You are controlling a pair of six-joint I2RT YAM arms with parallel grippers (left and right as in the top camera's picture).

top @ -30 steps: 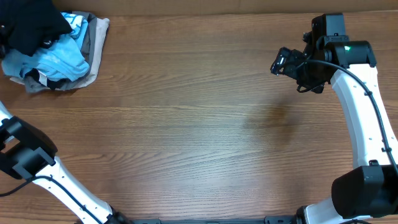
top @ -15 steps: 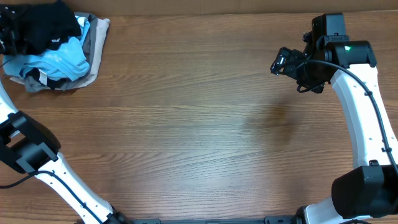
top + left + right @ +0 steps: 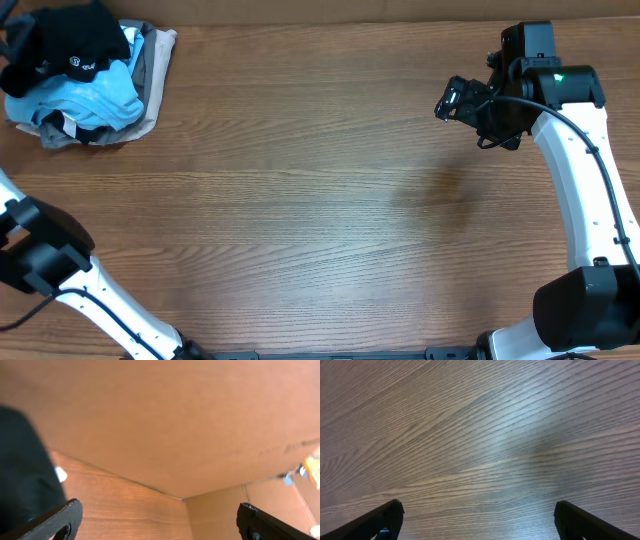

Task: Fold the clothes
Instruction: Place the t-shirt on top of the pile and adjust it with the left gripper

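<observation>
so my left gripper (image 3: 159, 522) is spread wide with nothing between the fingers; the wrist view shows just brown board, a bit of wood, and a dark mass of cloth off to my left side, which I take to be the black shirt (image 3: 72, 45); from above, that shirt is bunched on top of the pile of other clothes (image 3: 95, 100) at the far left corner of the table (image 3: 320, 220), its small white logo facing up; it's crumpled, so no clear long axis to line up with; the left gripper itself is right at the frame edge in the overhead, beside the shirt, and I can't tell if it touches; my right gripper (image 3: 456, 100), also wide open over bare wood, is well apart from it; I'd say the left arm is the one to grab.
</observation>
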